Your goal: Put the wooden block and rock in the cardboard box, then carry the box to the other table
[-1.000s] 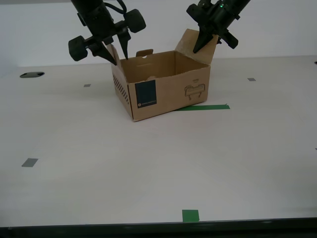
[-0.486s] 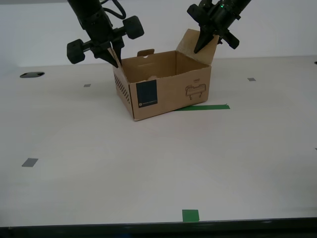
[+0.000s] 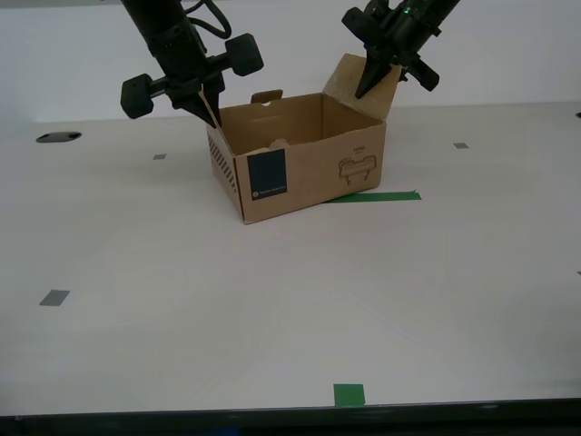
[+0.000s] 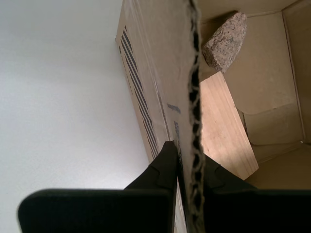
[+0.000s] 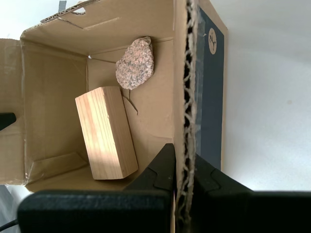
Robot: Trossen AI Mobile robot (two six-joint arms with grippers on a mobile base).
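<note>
Both items are loaded. The wooden block (image 5: 107, 131) lies flat on the floor of the cardboard box (image 3: 309, 173), and the rock (image 5: 136, 63) sits just beyond one end of it. The box rests on the table (image 3: 272, 309), its near side over a green tape strip (image 3: 372, 196).

I judge the step in hand to be taking hold for the carry. My first gripper (image 5: 182, 153) is pinched on the raised flap at the exterior view's right, cardboard squeezed between its 2 fingers. My second gripper (image 4: 187, 150) is clamped the same way on the striped wall at the exterior view's left.

Next, I should lift with both arms together, evenly, so the thin flaps do not bend or tear.

Compared with 1 second ago, my second gripper's fingers, then spread astride the wall, have closed on it. My first gripper has not moved.
</note>
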